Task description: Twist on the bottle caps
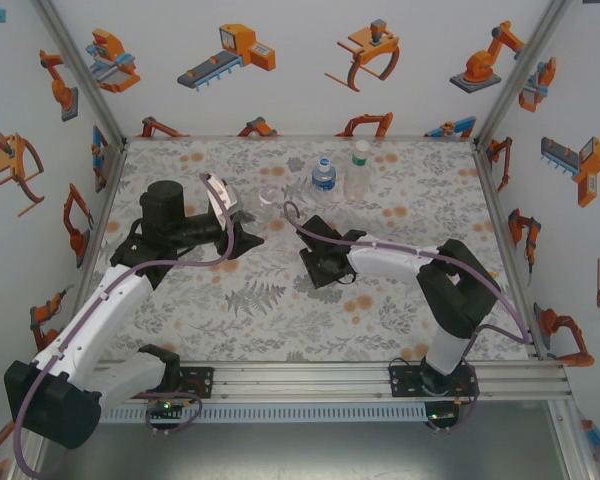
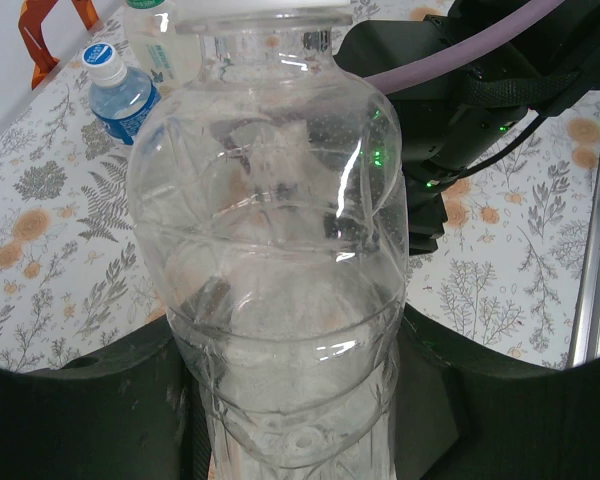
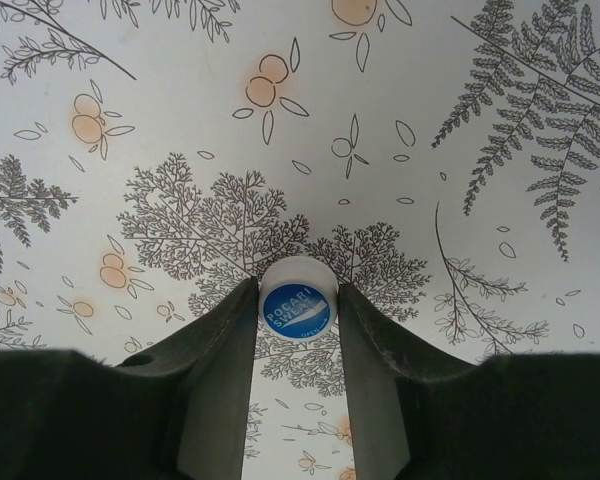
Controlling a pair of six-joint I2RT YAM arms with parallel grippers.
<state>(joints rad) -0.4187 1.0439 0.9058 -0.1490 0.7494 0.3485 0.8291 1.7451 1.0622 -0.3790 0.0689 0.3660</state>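
Observation:
A clear unlabelled bottle [image 2: 280,250] lies lengthwise between the dark fingers of my left gripper [image 2: 295,400], base toward the wrist and open neck pointing away; the gripper is shut on it. From above, this bottle [image 1: 265,198] is held over the mat left of centre. A white bottle cap with a blue top [image 3: 298,302] rests on the mat between the fingers of my right gripper [image 3: 298,300], which touch it on both sides. The right gripper [image 1: 318,266] points down at mid-table. Two other bottles stand capped at the back: a blue-labelled one [image 1: 323,175] and a green-white one [image 1: 358,168].
The leaf-and-orange patterned mat [image 1: 400,220] covers the table, enclosed by white walls with robot pictures. The right arm's black wrist [image 2: 460,100] sits just beyond the held bottle's neck. An aluminium rail [image 1: 380,378] runs along the near edge.

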